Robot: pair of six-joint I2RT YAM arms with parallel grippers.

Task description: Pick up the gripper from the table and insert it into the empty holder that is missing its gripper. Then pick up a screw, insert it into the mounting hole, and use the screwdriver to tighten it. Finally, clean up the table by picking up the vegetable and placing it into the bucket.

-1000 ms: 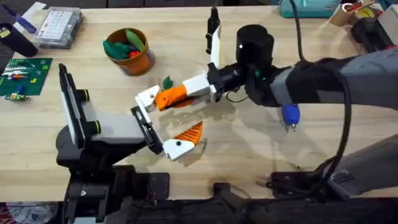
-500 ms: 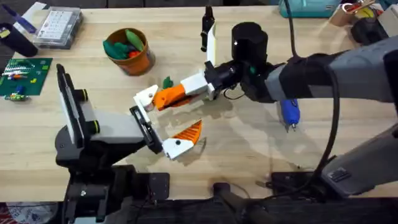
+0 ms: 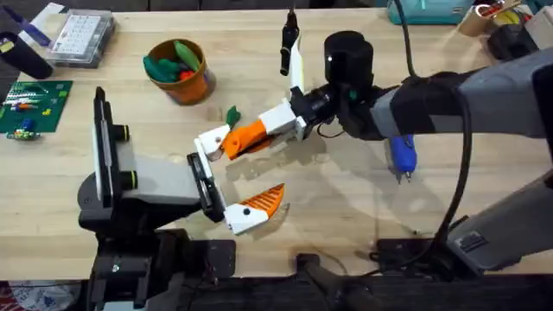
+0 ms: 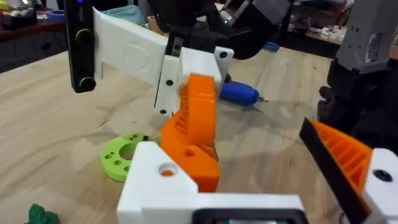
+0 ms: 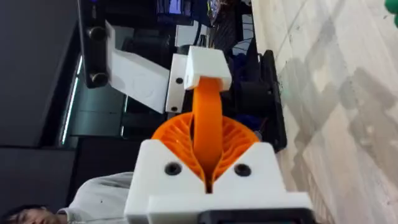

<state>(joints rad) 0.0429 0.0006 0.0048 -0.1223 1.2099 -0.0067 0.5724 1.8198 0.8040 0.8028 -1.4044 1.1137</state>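
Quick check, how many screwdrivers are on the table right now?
1. The blue-handled screwdriver lies on the table, right of centre, with its shaft pointing toward the near edge. Another could be hidden under the arms.

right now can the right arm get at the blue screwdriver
Probably not yet. The screwdriver lies bare on the table just beside the right arm, nothing on it, but the right gripper is shut on the orange gripper piece, so it would have to let go first.

Bright even light, soft shadows
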